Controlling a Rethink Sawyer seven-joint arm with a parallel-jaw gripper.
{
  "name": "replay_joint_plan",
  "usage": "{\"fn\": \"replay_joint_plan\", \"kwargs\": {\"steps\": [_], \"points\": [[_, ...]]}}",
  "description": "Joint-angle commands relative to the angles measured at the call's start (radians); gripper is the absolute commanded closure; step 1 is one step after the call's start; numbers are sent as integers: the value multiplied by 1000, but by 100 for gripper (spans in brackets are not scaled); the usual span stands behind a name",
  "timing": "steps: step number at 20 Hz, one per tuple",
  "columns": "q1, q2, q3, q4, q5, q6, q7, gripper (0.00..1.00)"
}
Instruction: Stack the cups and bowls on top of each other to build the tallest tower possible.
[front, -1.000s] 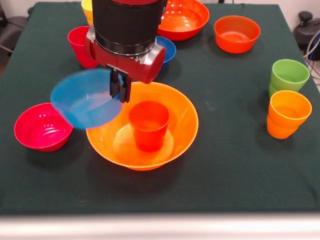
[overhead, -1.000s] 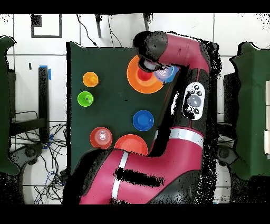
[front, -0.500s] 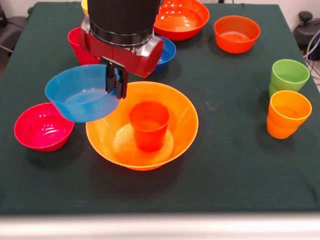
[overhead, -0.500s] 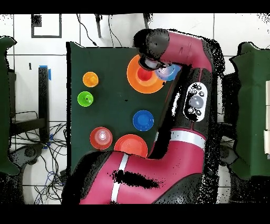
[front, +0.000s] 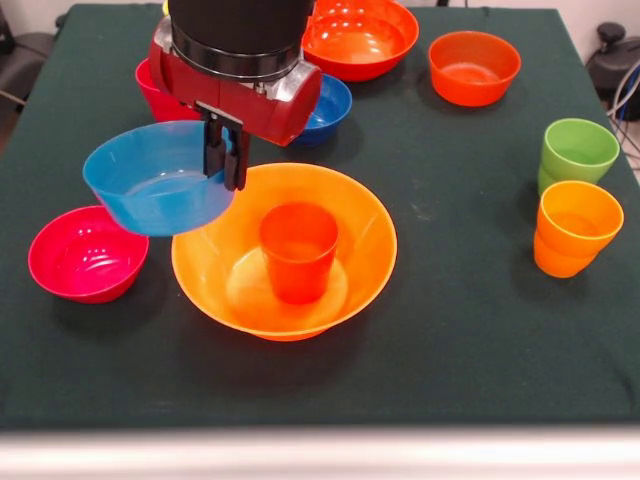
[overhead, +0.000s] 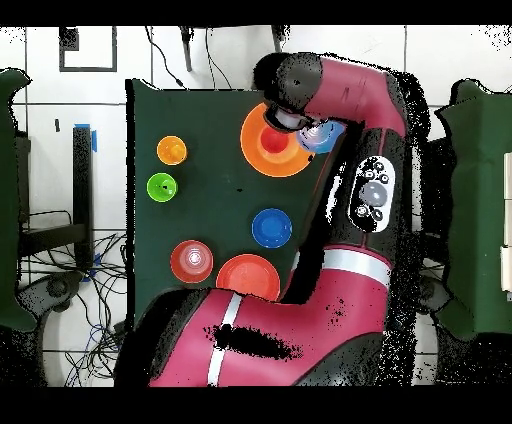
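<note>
Glossy plastic bowls (front: 283, 250), matt cloth table (front: 470, 330)

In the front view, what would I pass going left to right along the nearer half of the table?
Magenta bowl → light blue bowl, held up by the gripper → big orange bowl with a red-orange cup standing in it → orange cup.

arm (overhead: 340, 250): crimson shell | black wrist cylinder | grey button panel

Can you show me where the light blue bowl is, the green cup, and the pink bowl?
Glossy light blue plastic bowl (front: 150, 190), front view, on its inside wall.
Glossy green plastic cup (front: 577, 152), front view, on its rim and upper side.
Glossy magenta plastic bowl (front: 85, 255), front view, on its inner bottom.
</note>
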Motion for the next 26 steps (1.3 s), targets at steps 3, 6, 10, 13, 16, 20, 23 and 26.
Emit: {"fn": "replay_joint_plan", "kwargs": {"steps": [3, 6, 10, 13, 16, 20, 23, 26], "points": [[48, 3, 29, 68, -19, 53, 91, 100], [57, 10, 25, 62, -17, 55, 96, 100], [66, 21, 20, 43, -12, 85, 100, 100], [75, 23, 14, 40, -9, 94, 109, 100], [81, 30, 11, 29, -6, 107, 113, 100], [87, 32, 9, 27, -3, 125, 120, 100], [90, 34, 7, 23, -4, 137, 119, 100], [88, 36, 8, 16, -4, 154, 112, 100]]}}
